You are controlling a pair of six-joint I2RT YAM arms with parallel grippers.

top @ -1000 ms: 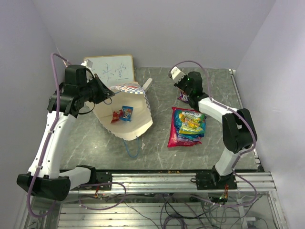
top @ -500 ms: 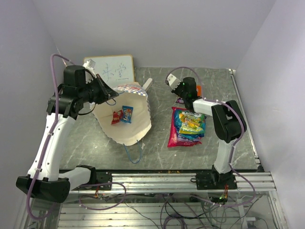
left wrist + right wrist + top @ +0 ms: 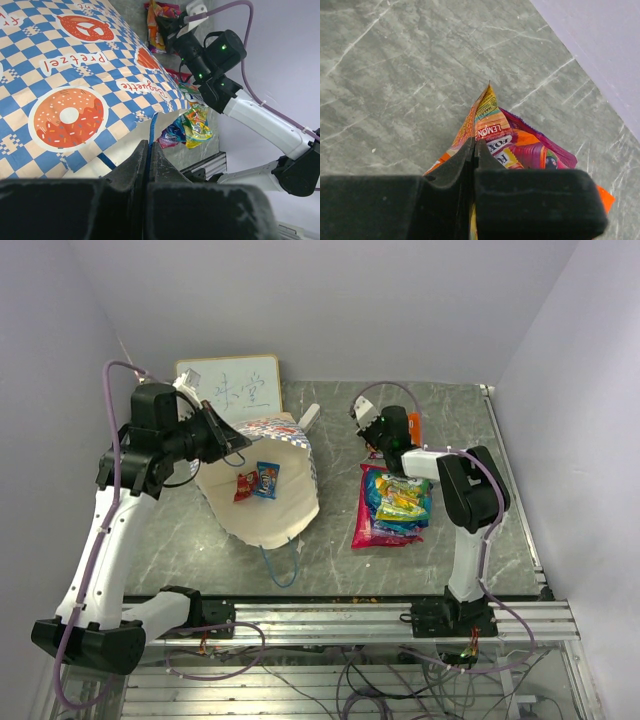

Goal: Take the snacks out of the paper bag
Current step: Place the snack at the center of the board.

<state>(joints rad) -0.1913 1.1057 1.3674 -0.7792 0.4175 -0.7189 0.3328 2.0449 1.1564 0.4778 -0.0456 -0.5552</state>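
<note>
The paper bag (image 3: 268, 515) stands open on the table. A small red packet (image 3: 244, 485) and a blue packet (image 3: 266, 478) lie inside it. My left gripper (image 3: 233, 445) is shut on the bag's blue cord handle (image 3: 151, 131) at its back rim; the checked side (image 3: 70, 95) fills the left wrist view. My right gripper (image 3: 388, 440) is shut on an orange-purple snack packet (image 3: 520, 142), low over the table behind the pile. A large pink-red packet with green-yellow and blue ones on top (image 3: 395, 502) lies right of the bag.
A white framed writing board (image 3: 232, 385) leans at the back left. A small white oblong block (image 3: 309, 417) lies behind the bag. The bag's second blue handle (image 3: 280, 558) trails toward the front rail. Walls close in on both sides.
My right arm has folded in and its gripper has lowered with the orange-purple packet behind the pile. My left gripper has stayed shut on the handle, shifting only slightly.
</note>
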